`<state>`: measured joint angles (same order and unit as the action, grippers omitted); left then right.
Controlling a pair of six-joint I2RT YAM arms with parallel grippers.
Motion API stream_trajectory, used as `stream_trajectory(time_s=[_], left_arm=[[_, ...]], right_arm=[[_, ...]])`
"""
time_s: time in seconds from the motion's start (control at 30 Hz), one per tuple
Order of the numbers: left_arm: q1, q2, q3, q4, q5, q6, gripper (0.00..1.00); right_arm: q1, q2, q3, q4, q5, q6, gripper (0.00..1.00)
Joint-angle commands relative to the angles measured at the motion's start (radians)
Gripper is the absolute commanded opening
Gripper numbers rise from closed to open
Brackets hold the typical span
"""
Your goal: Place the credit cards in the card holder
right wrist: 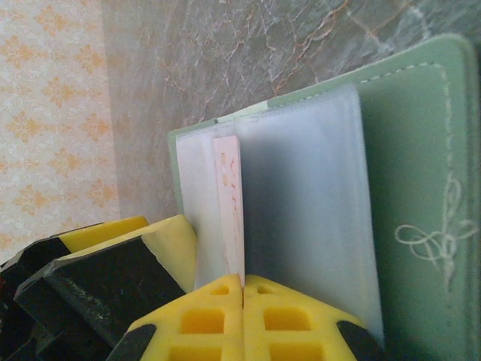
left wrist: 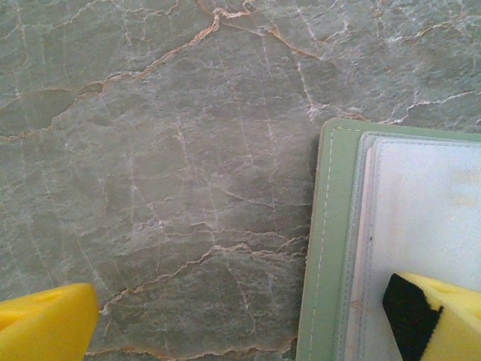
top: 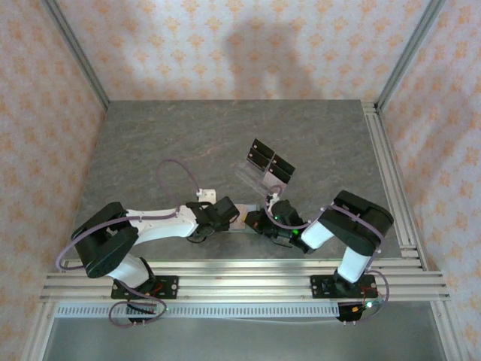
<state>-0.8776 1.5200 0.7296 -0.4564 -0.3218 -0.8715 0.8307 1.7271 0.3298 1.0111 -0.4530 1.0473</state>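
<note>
Card holder (right wrist: pixel 421 150) lay open on the grey marbled bench (top: pixel 150 150), near the front edge and about midway between your two arms. Its sage-green cover was flat and its clear pockets faced up. Your right fingers (right wrist: pixel 218 297) were pressed together with no gap, and they pinched the near end of a pale pink credit card (right wrist: pixel 229 203), which stood on edge among the holder's clear pockets. A curly white emblem (right wrist: pixel 428 241) showed on the green leaf beside those pockets.

Your left fingers (left wrist: pixel 45 327) stood spread wide and held nothing. One yellow tip hung over bare bench left of the holder. The other, with its black pad, sat over the holder's clear pocket, though you could not tell whether it touched.

From above, both wrists met at the holder, the left arm reaching in from the left and the right arm from the right. Farther back, right of centre, a clear acrylic stand (top: pixel 255 179) carried black cards (top: pixel 270 160) leaning in a row, a small gap away from the holder.
</note>
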Motion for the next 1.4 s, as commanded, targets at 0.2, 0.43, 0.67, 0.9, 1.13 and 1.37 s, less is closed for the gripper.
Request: stream_trajectory(time_s=[0.2, 0.43, 0.67, 0.9, 1.13, 1.37], left_arm=[[-0.009, 0.013, -0.035, -0.096, 0.008, -0.004, 1.00], [-0.009, 0.006, -0.033, -0.102, 0.008, -0.006, 1.00], [-0.009, -0.015, -0.018, -0.115, 0.007, -0.014, 1.00], [-0.009, -0.074, 0.010, -0.154, -0.004, -0.027, 1.00], [0.023, -0.140, 0.014, -0.185, -0.029, -0.018, 1.00], [0.092, -0.193, -0.037, -0.193, -0.025, 0.000, 1.00]], right_arm=[[0.007, 0.061, 0.056, -0.011, -0.058, 0.007, 0.01], [0.008, 0.015, 0.043, -0.044, -0.049, 0.011, 0.32], [0.008, -0.124, 0.104, -0.318, -0.034, -0.071, 0.42], [0.007, -0.260, 0.199, -0.635, 0.006, -0.195, 0.45], [0.007, -0.299, 0.350, -0.984, 0.058, -0.335, 0.41], [0.007, -0.223, 0.560, -1.332, 0.140, -0.517, 0.10]])
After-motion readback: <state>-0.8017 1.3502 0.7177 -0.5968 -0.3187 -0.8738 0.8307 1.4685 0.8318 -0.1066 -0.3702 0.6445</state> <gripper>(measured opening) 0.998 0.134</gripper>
